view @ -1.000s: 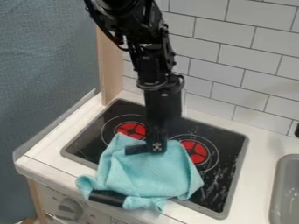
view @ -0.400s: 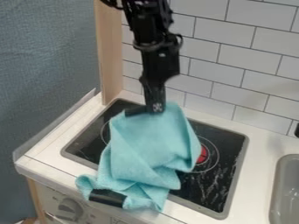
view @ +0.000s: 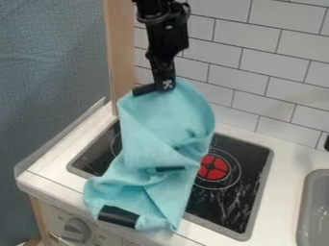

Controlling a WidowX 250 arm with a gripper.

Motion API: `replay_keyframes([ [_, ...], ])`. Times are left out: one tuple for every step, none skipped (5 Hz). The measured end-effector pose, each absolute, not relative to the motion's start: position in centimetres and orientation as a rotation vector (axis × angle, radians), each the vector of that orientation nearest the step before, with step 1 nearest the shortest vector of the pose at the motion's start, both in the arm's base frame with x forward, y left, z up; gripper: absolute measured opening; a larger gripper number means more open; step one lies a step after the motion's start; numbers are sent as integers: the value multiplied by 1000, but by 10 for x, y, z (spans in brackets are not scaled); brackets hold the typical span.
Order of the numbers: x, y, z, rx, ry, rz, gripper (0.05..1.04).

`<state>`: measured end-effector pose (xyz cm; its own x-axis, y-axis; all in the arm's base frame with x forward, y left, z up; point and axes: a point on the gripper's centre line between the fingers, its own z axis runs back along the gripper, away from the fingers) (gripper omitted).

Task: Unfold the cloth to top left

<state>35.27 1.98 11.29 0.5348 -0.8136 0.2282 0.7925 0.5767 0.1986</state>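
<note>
My gripper (view: pixel 156 88) is high over the back left of the stove, shut on the upper edge of the light blue cloth (view: pixel 164 122). The cloth hangs from it in a tall, folded sheet. Its lower end rests on the stove's front edge and the counter, where a black strip (view: pixel 118 216) crosses one corner. Another dark patch shows in a fold midway down.
The black stove top (view: pixel 228 206) with a red burner (view: pixel 212 167) lies under and right of the cloth. A grey sink (view: pixel 315 206) is at the right edge. A wooden post (view: pixel 120 57) stands at the back left, beside the tiled wall.
My gripper has risen toward the back, drawing the cloth's upper part up off the stove. The cloth has stretched taller, while its front corner with the black strip has stayed in place.
</note>
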Motion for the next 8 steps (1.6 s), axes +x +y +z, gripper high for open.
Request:
replay_keyframes([
  [362,37,113,110,-310,-936,51],
  [380,49,112,165,-323,-932,51],
  [397,61,105,227,-305,-921,51],
  [415,70,99,282,-308,-931,51],
  [428,78,89,320,-288,-939,51],
  [438,86,72,357,-258,-937,51],
  [445,87,50,340,-231,-957,51],
  [451,85,34,310,-219,-972,51],
])
